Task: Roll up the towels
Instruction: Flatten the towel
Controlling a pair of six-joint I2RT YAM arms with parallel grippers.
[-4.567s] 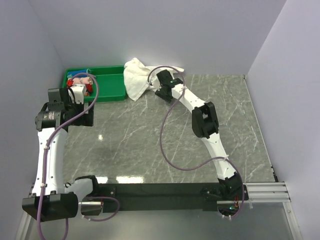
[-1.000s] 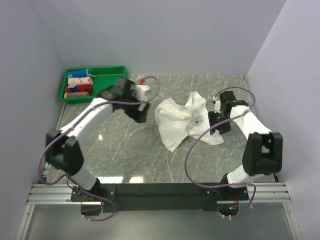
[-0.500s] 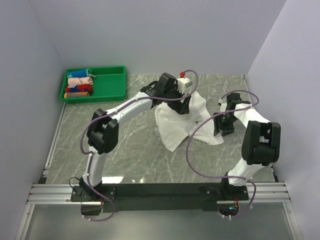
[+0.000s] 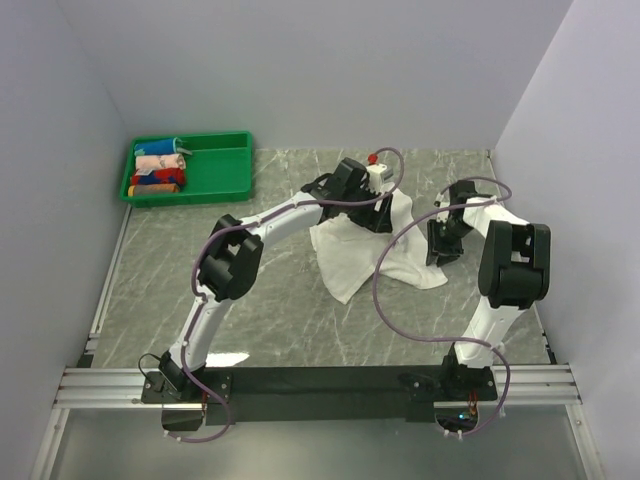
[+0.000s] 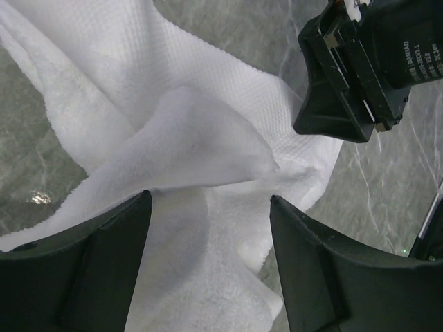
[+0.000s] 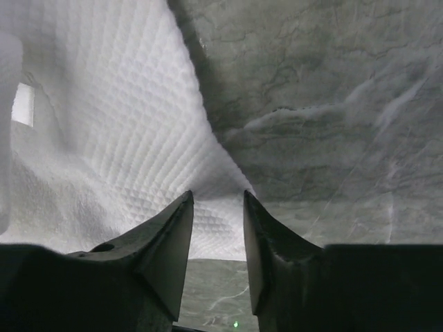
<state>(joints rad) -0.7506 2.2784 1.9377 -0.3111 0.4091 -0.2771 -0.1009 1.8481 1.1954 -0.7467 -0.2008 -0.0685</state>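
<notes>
Crumpled white towel (image 4: pixel 348 262) lies nearer the table's (image 4: pixel 250 310) far and right edges. Fingers of left gripper (image 5: pixel 208 200) spread wide astride a raised fold; right gripper (image 6: pixel 216 197) fingers narrowly parted over a corner, nothing clamped. Best pinch opposite corners, pull flat before rolling

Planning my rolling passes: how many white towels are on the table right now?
1: the white towel lies crumpled on the marble table, right of centre. Its folds could hide a second.
</notes>
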